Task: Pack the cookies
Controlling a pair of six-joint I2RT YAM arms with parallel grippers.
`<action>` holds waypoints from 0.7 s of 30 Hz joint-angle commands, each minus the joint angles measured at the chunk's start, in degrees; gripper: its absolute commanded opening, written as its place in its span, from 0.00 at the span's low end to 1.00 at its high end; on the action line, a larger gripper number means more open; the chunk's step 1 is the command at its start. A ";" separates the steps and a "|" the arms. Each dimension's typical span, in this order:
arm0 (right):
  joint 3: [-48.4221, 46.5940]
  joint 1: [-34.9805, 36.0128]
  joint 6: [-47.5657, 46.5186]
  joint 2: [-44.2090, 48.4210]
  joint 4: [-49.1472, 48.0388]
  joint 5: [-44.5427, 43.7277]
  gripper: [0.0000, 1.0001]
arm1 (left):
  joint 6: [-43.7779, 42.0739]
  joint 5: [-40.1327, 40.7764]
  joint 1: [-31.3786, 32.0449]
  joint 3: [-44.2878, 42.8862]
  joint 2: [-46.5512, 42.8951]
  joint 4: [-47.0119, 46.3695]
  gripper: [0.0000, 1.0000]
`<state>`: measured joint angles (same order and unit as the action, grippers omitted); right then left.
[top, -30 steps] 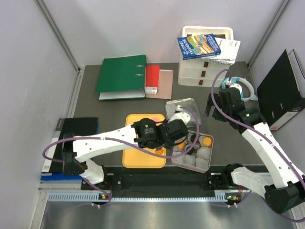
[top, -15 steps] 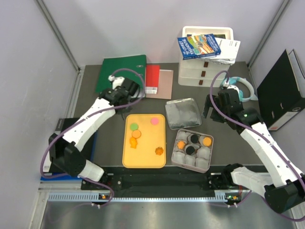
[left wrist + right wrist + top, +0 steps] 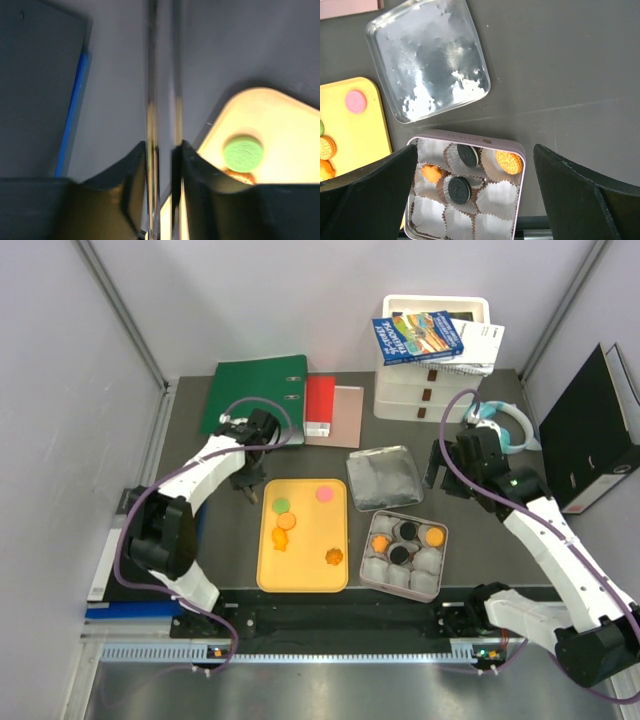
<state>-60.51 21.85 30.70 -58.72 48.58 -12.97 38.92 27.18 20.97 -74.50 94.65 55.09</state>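
Swinging back from its reach over the box (image 3: 404,556) a second before, the left arm had folded up at the far left corner of the yellow tray (image 3: 303,580), while the right arm had hardly stirred. The left gripper (image 3: 245,483) hung just outside the tray with its fingers only a little apart, a narrow slit between them and no cookie in it. The right gripper (image 3: 475,165) hovered over the box's far side, spread wide and empty. By my judgement the packing was a little under halfway. Four cookies (image 3: 381,543) sat in the paper cups (image 3: 495,197) of the box, two black and two orange, and the other cups were bare. Five remained on the tray: the green cookie (image 3: 282,505), the pink cookie (image 3: 324,493) and three orange ones. The clear lid (image 3: 385,477) lay on the table beyond the box, not yet fitted. The overhead view alone took in all five loose cookies at once. The right wrist view gave the sharpest look into the box, showing one orange cookie to be flower-shaped, though its own finger hid the tray's near part. The left wrist view caught only the tray's corner, with the green cookie and a sliver of orange beneath it.
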 commanded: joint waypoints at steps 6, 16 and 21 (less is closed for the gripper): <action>-1.36 -0.05 -0.20 -2.36 -2.96 -1.00 0.99 | -0.33 2.35 -6.73 3.13 -6.06 -0.69 0.66; -4.00 0.30 -0.64 -5.97 -2.17 -1.70 0.99 | -0.42 1.39 -6.73 1.20 -10.27 0.28 0.98; -5.40 0.22 -1.69 -9.74 -2.35 -3.02 0.99 | -0.07 -9.23 -6.30 1.72 -13.34 -4.35 0.91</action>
<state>-62.26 21.98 30.15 -65.78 47.75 -13.93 38.83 25.89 14.13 -71.35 85.67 55.46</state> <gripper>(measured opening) 0.987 0.932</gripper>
